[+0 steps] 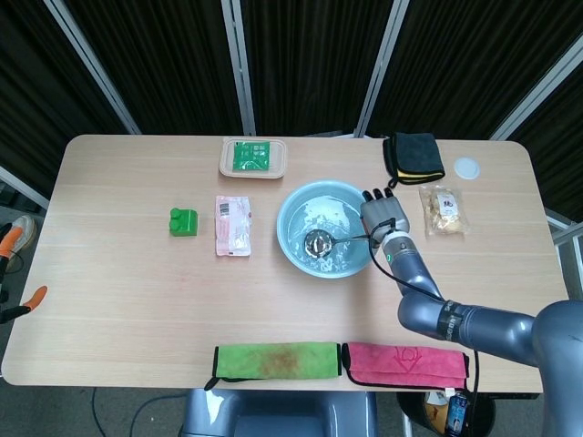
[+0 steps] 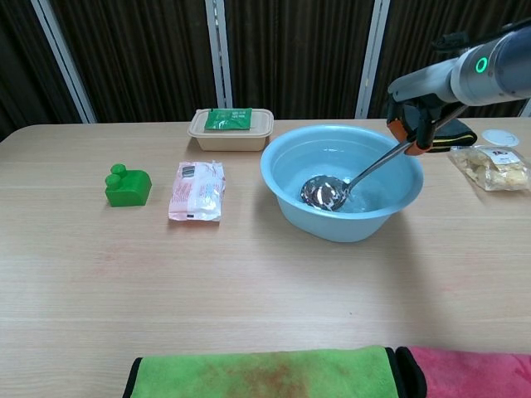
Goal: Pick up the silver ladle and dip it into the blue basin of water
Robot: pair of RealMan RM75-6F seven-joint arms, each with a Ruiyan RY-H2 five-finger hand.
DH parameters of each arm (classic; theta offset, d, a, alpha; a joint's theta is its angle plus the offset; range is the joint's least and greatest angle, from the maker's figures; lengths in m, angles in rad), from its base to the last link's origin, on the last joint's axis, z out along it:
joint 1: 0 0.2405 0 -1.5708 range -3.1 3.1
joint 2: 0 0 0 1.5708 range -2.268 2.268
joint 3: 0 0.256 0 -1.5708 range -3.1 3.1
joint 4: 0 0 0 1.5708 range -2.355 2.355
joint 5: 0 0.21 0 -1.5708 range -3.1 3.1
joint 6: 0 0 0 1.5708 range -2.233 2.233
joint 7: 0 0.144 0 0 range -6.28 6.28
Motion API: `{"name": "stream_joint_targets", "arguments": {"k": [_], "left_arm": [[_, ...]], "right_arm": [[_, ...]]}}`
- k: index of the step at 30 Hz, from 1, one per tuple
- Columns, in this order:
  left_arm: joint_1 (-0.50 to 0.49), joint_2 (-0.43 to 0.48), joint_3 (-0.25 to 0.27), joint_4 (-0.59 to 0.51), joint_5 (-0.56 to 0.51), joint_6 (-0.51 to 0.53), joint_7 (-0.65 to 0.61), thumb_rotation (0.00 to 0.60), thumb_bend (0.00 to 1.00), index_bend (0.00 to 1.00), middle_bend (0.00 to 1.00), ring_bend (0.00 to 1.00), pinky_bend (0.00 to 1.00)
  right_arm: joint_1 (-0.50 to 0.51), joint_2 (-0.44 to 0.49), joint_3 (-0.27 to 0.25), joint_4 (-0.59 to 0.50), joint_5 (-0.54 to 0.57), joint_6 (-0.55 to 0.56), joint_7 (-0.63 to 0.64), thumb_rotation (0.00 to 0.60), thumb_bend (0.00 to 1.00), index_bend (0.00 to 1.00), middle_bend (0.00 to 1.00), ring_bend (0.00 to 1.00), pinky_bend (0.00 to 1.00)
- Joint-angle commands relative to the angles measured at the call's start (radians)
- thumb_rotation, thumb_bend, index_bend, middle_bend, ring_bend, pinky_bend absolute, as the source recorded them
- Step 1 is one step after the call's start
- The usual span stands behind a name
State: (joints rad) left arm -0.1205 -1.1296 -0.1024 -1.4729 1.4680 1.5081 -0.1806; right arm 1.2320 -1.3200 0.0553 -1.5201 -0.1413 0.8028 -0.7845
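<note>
The blue basin (image 1: pixel 293 211) (image 2: pixel 290 199) stands mid-table with water in it. The silver ladle (image 2: pixel 326 192) has its bowl (image 1: pixel 319 242) down in the water, and its handle slants up to the right over the basin's rim. My right hand (image 1: pixel 383 218) (image 2: pixel 417 120) grips that handle above the basin's right edge. My left hand is only in the head view, at the far left.
A green block (image 1: pixel 183 221), a pink packet (image 1: pixel 232 225) and a lidded tan box (image 1: pixel 253 157) lie left of and behind the basin. To the right are a snack bag (image 1: pixel 443 209), a black-and-yellow cloth (image 1: pixel 414 156) and a white lid (image 1: pixel 466 167). Green (image 1: pixel 277 359) and pink (image 1: pixel 404 362) towels line the front edge.
</note>
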Motion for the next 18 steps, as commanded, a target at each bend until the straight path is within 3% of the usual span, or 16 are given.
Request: {"name": "stream_joint_targets", "arguments": {"k": [1, 11, 18], "left_arm": [[0.001, 0.002, 0.001, 0.0, 0.003, 0.0, -0.005, 0.6, 0.23, 0.02, 0.0, 0.0, 0.0], [-0.001, 0.002, 0.01, 0.001, 0.023, 0.004, -0.003, 0.6, 0.23, 0.02, 0.0, 0.0, 0.0], [0.004, 0.0, 0.012, 0.0, 0.028, 0.016, 0.006, 0.6, 0.23, 0.02, 0.0, 0.0, 0.0]], "right_arm": [[0.027, 0.072, 0.022, -0.094, 0.044, 0.043, -0.011, 0.6, 0.47, 0.75, 0.06, 0.0, 0.0], [0.044, 0.16, 0.03, -0.204, 0.072, 0.083, -0.015, 0.6, 0.47, 0.75, 0.06, 0.0, 0.0], [0.035, 0.162, 0.008, -0.185, 0.085, 0.071, -0.012, 0.6, 0.47, 0.75, 0.06, 0.0, 0.0]]}}
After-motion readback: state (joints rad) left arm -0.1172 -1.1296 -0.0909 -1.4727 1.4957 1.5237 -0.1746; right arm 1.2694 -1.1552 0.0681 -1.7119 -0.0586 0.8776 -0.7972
